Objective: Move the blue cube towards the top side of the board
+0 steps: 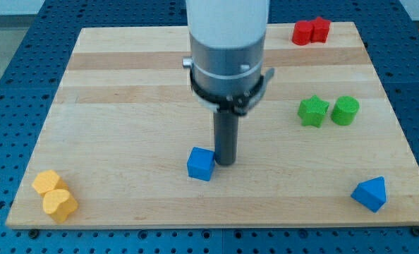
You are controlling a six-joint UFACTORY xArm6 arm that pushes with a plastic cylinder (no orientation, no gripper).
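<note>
Wooden board [125, 85] on blue pegboard, arm's rod with no pincer, my tip [226, 164] touching blue cube [201, 164] at its right, lower centre, blue triangular block [369, 193], green pair [328, 111], red pair [312, 31], yellow pair [54, 195] near edges.

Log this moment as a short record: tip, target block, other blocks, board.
tip: my tip, on the board just right of the target, touching or nearly so
target: blue cube, lower centre
other blocks: blue wedge-like block lower right; two green blocks right; two red blocks top right; two yellow blocks lower left
board: light wooden board
</note>
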